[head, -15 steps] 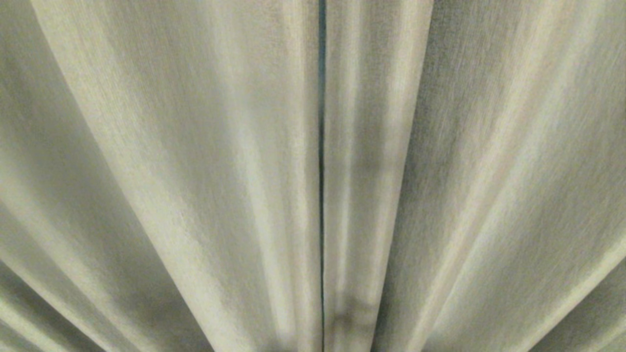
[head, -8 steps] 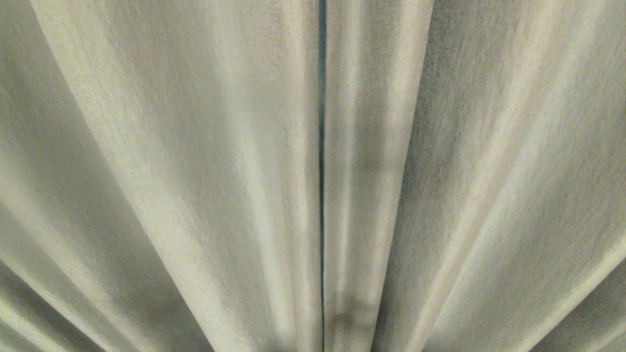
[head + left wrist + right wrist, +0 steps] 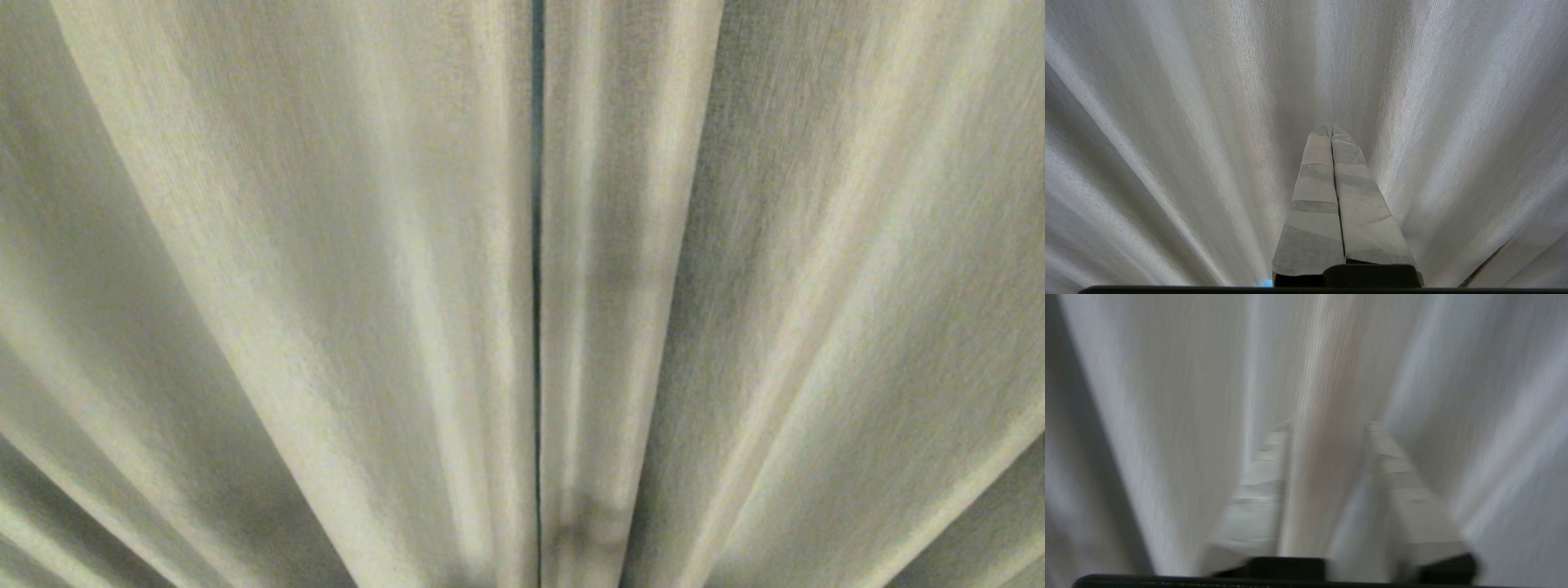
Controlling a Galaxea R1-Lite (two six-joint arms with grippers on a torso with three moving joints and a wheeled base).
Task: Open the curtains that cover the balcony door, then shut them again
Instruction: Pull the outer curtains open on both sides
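Observation:
The beige-grey curtains fill every view in deep vertical folds. In the head view the left panel (image 3: 326,286) and the right panel (image 3: 775,286) meet at a thin dark slit (image 3: 536,245). The balcony door is hidden behind them. Neither arm shows in the head view. My left gripper (image 3: 1330,130) is shut, empty, its taped fingers (image 3: 1314,196) pointing at the cloth (image 3: 1167,122). My right gripper (image 3: 1329,425) is open and blurred by motion. A fold of curtain (image 3: 1306,375) runs between its fingers (image 3: 1400,486).

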